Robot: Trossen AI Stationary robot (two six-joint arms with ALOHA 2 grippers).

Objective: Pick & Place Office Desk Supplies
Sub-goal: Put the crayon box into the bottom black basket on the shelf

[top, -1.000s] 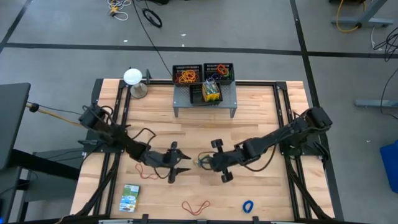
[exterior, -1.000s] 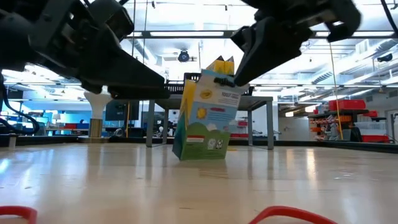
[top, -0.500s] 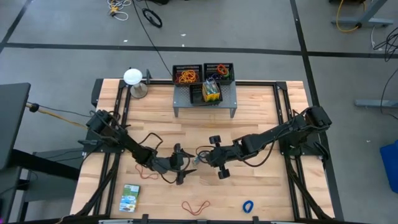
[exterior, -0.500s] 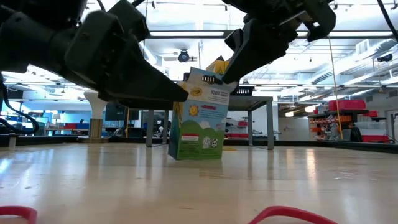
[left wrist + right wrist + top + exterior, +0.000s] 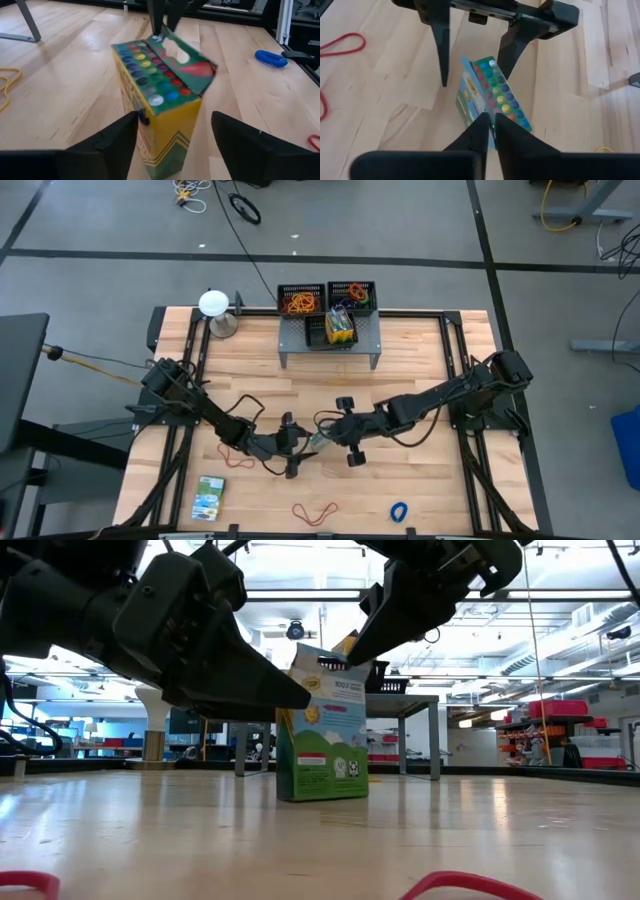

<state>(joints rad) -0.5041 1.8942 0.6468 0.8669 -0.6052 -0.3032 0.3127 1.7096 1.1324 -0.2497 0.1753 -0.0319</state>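
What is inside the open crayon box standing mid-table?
The crayon box holds rows of crayon tips in green, blue, yellow and red under its raised flap. The crayons' bodies are hidden by the box walls.

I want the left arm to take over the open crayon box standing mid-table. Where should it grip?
Probably the crayon box by its two broad side faces, below the flap, coming in level from the left gripper's side. It stands upright between those open fingers, while the right gripper pinches the flap.
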